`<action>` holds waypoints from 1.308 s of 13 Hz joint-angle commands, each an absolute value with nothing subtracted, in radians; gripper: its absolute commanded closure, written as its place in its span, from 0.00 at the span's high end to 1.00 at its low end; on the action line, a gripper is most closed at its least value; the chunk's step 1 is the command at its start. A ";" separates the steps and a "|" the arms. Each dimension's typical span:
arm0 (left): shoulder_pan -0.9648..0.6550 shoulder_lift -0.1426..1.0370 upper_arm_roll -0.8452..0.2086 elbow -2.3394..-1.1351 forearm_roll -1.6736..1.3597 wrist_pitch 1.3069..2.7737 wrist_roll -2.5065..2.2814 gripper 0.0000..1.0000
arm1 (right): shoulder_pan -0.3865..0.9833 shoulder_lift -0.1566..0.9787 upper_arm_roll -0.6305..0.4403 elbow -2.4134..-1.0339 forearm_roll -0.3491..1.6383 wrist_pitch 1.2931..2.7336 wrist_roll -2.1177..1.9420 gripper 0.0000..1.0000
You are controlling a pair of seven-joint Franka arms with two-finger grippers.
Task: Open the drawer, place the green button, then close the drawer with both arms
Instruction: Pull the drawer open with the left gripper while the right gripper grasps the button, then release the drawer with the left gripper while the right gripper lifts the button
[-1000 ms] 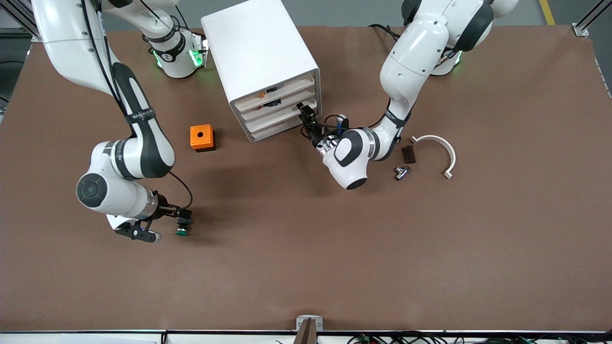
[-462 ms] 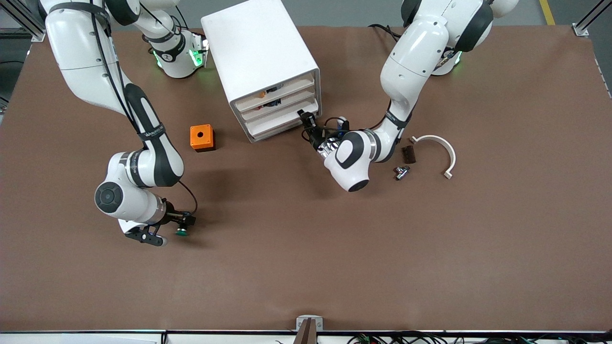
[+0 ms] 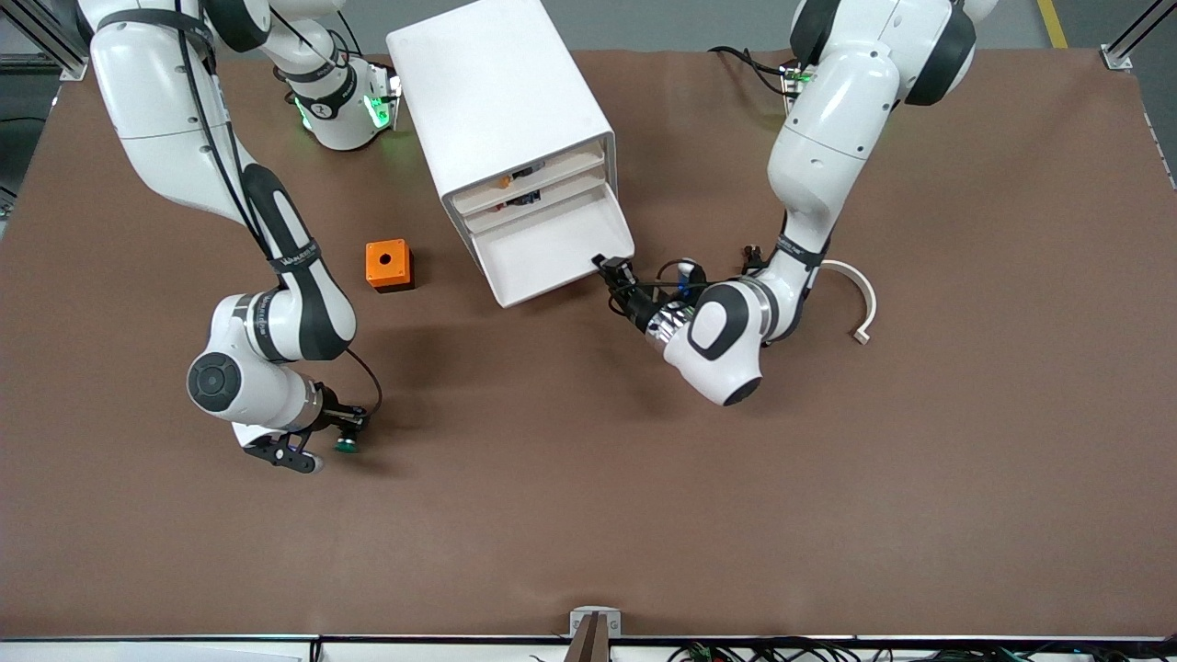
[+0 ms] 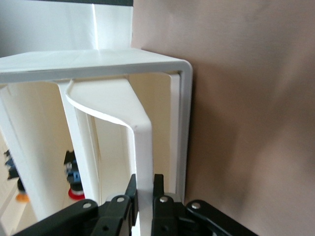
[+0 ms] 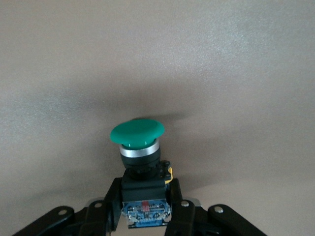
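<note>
Partly hidden under my own left wrist, my left gripper (image 3: pixel 611 270) is clamped tight on the front lip of the drawer (image 3: pixel 552 249), at the corner toward my left arm's end of the table. From the left wrist view I see only the tips of my fingers (image 4: pixel 131 194) pinching the thin white lip, and the rest of them is cut off at the edge. That drawer is the third one down in the cabinet (image 3: pixel 501 119) and it stands pulled well out, its tray bare as far as I can see. Above it, small orange and dark parts lie in the upper drawers, too small to make out.

My right gripper (image 3: pixel 348 432) holds the button (image 3: pixel 348 445), shut on its black and blue body, with the green cap (image 5: pixel 137 132) pointing away from my wrist over bare table near the right arm's end, nearer the front camera than the orange cube (image 3: pixel 387 265). I cannot tell whether the cap touches the table. The cube sits on the table beside the cabinet, between my right gripper and the drawer. A curved white bracket (image 3: pixel 857 292) lies beside my left forearm, which covers one end of it.
</note>
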State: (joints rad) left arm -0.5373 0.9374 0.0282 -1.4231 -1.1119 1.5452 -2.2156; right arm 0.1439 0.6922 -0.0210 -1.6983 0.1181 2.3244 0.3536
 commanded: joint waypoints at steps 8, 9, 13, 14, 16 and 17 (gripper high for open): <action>-0.502 0.927 0.067 -1.327 -1.051 1.548 -2.186 1.00 | 0.175 0.569 -0.014 -1.690 0.178 2.160 0.578 0.00; -0.476 0.922 0.069 -1.306 -1.013 1.531 -2.186 1.00 | 0.192 0.546 -0.011 -1.692 0.187 2.108 0.628 0.00; -0.390 0.861 0.064 -1.273 -0.844 1.482 -2.184 1.00 | 0.253 0.437 -0.009 -1.701 0.262 1.953 0.835 0.02; -0.379 0.839 0.063 -1.272 -0.810 1.482 -2.183 1.00 | 0.277 0.420 -0.009 -1.701 0.262 1.925 0.915 0.03; -0.351 0.812 0.064 -1.258 -0.752 1.482 -2.162 1.00 | 0.349 0.390 -0.009 -1.706 0.262 1.890 1.093 0.03; -0.342 0.807 0.064 -1.247 -0.729 1.482 -2.151 1.00 | 0.389 0.374 -0.009 -1.722 0.264 1.888 1.176 0.02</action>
